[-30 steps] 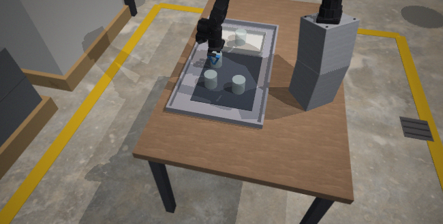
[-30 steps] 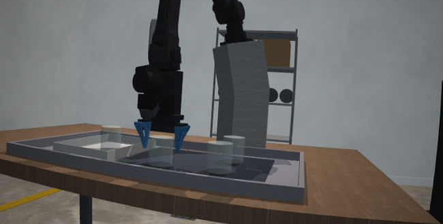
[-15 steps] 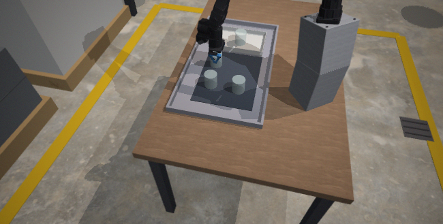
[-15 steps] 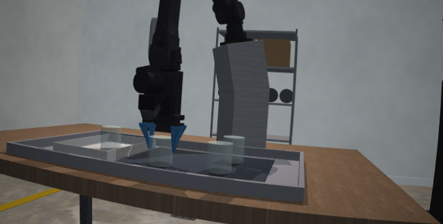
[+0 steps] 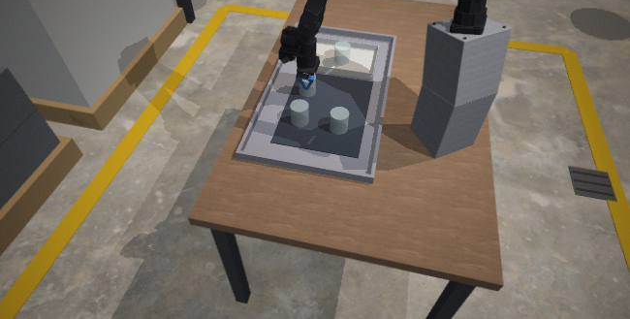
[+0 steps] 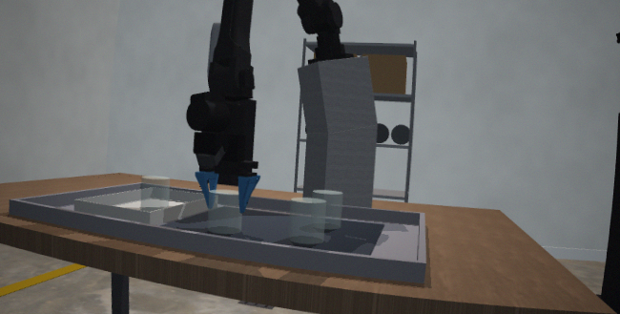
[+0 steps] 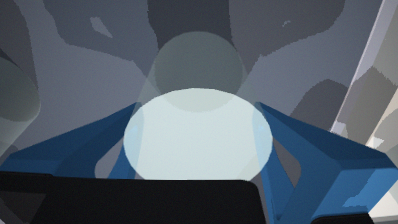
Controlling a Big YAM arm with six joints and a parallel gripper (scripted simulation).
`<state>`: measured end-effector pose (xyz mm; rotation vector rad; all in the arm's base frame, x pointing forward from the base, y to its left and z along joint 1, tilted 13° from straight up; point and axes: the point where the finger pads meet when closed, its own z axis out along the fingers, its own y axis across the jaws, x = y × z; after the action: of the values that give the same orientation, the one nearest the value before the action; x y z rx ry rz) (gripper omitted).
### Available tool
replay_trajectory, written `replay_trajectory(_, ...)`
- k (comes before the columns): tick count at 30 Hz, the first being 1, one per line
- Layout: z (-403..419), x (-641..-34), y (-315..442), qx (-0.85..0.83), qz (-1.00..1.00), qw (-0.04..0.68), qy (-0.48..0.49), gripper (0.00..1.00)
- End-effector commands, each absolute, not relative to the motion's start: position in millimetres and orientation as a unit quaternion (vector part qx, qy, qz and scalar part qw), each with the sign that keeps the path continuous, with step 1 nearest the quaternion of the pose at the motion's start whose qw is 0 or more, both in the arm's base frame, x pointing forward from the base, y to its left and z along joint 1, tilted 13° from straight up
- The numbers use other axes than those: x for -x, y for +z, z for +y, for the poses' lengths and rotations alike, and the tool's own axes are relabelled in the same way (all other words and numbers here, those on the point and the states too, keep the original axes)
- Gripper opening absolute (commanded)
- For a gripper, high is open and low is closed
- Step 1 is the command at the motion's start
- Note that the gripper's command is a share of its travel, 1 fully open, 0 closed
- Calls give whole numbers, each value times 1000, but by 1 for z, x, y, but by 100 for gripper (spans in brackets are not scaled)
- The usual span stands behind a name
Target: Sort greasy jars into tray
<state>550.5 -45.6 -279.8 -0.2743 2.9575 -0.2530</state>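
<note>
My gripper points down, its blue fingers shut against both sides of a pale glass jar. That jar stands upright on the dark drying mat, at the end nearer the tray. Two more jars stand on the mat: one at the far side from the pedestal, one nearer the pedestal. A fourth jar stands upright inside the cream tray. Grease cannot be seen.
The grey steel table top has a raised rim around mat and tray, and lies on a wooden table. The arm's grey pedestal stands beside it. Another jar shows at the wrist view's left edge.
</note>
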Motion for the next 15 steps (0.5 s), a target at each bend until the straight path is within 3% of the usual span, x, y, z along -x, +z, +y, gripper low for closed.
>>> replay_trajectory(1, -51, -544, -292, 90, 989, 76, -85, 0)
replay_trajectory(15, -47, -540, -266, 90, 989, 76, -85, 0)
